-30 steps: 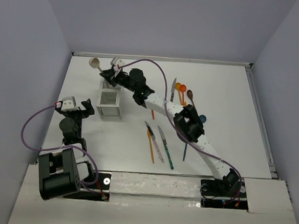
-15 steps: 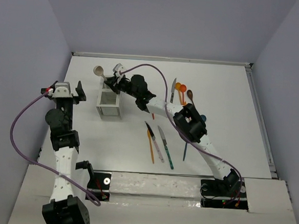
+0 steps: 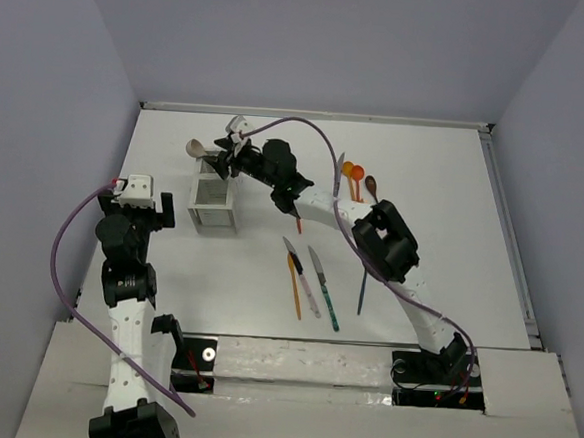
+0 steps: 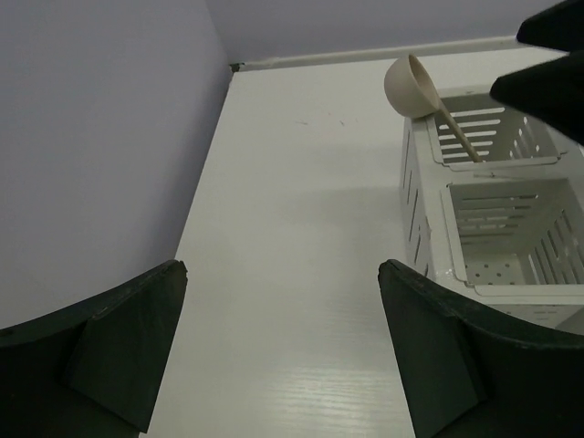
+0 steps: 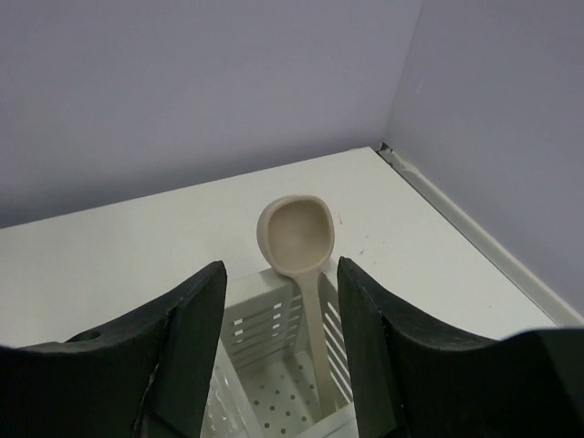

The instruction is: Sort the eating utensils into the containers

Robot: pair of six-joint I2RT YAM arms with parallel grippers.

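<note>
A white slatted caddy (image 3: 214, 202) stands at the left middle of the table. A beige spoon (image 3: 196, 149) stands in its far compartment, bowl up, leaning on the far corner. In the right wrist view the spoon (image 5: 297, 233) rises between the spread fingers of my right gripper (image 5: 280, 274), which do not touch it. My right gripper (image 3: 225, 158) hovers over the caddy's far end, open. My left gripper (image 3: 138, 200) is open and empty, left of the caddy (image 4: 484, 214). The spoon (image 4: 415, 87) also shows in the left wrist view.
Loose utensils lie right of the caddy: an orange knife (image 3: 294, 289), a pink-handled knife (image 3: 308, 288), a teal-handled knife (image 3: 325, 294), a blue spoon (image 3: 363, 286), two orange spoons (image 3: 352, 173), a brown spoon (image 3: 371, 184) and a silver knife (image 3: 338, 174). Walls bound the table's left, back and right.
My right gripper carried the beige spoon from behind the caddy down into its far compartment and opened. My left arm swung out to the left, then came back nearer the caddy.
</note>
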